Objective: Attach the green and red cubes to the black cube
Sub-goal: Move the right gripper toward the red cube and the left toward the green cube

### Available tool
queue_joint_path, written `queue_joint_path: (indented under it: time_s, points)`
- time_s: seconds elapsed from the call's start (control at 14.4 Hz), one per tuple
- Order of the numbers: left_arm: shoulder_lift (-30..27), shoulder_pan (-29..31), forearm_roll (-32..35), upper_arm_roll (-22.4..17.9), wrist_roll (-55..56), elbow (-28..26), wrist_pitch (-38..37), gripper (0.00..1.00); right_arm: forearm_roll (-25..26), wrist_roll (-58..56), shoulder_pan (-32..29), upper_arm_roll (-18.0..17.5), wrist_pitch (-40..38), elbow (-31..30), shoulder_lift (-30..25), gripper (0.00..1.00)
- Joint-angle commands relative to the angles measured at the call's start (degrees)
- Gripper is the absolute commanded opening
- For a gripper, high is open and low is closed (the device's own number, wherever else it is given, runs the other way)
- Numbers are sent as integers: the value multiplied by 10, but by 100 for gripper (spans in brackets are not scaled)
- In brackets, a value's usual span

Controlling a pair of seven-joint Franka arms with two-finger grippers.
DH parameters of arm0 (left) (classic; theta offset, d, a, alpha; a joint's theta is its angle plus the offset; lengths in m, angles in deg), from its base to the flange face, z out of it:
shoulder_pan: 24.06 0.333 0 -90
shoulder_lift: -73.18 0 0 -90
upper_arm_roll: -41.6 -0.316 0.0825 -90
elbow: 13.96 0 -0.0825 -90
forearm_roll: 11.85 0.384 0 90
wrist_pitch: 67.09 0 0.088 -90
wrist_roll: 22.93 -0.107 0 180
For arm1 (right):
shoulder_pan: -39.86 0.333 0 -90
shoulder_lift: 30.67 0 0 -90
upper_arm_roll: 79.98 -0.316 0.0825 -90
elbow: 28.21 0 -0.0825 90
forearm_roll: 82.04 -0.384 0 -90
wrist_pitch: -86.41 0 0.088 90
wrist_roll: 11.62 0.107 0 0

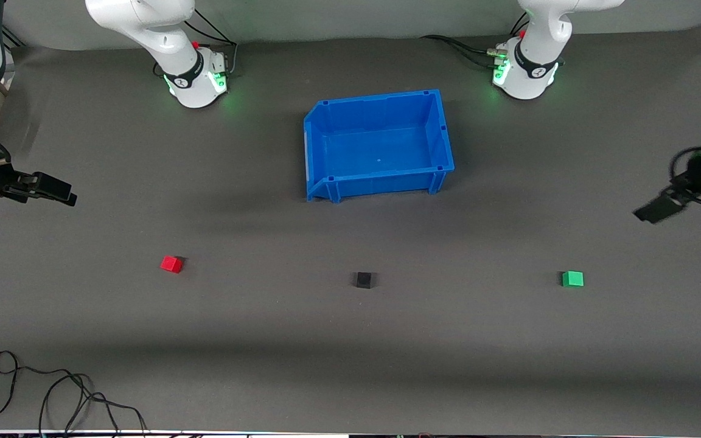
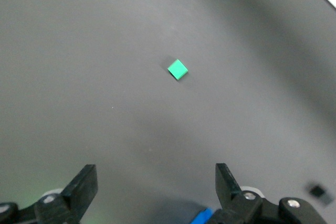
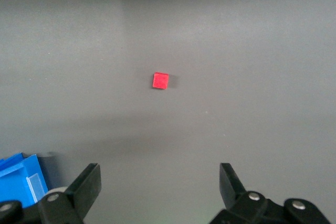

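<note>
- Left gripper (image 1: 652, 213) is what I see up in the air over bare mat at the left arm's end of the table, fingers (image 2: 84, 187) spread wide with nothing between them.
- From its wrist camera I look down on the green cube (image 2: 178, 69), sitting alone on the mat, well apart from the fingers.
- In the front view the green cube (image 1: 572, 278) lies nearer the front camera than the spot under that gripper.
- Right gripper (image 1: 61, 193) hangs over the mat at the right arm's end, its fingers (image 3: 86, 184) also wide apart and holding nothing.
- Its wrist camera shows me the red cube (image 3: 161, 81) on the mat, well clear of the fingers; a corner of the blue bin (image 3: 18, 179) sits at the picture's edge.
- The red cube (image 1: 171, 263) lies nearer the front camera than the ground under the right gripper.
- Between the two coloured cubes I see the black cube (image 1: 363, 280), well apart from both and from either gripper.
- The blue bin (image 1: 317, 152) stands on the mat between the arm bases and the black cube.
- A loose black cable (image 1: 52, 395) lies at the table edge nearest the camera, toward the right arm's end.
</note>
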Motion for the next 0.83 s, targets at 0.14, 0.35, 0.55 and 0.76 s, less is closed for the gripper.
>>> queue_joint_path:
  time_s: [0.14,0.35,0.55,0.76]
  points:
    - [10,46,-6,1,211,16,-2,100,-3,12,13,1,-3,13,6,100]
    - [18,67,-32,0,257,11,-12,100,-4,12,13,1,-4,10,6,100]
    - [45,123,-118,1,307,17,-7,100,-7,13,13,1,7,7,11,100]
    - [94,141,-159,1,306,15,-4,100,-10,15,13,1,20,4,21,100]
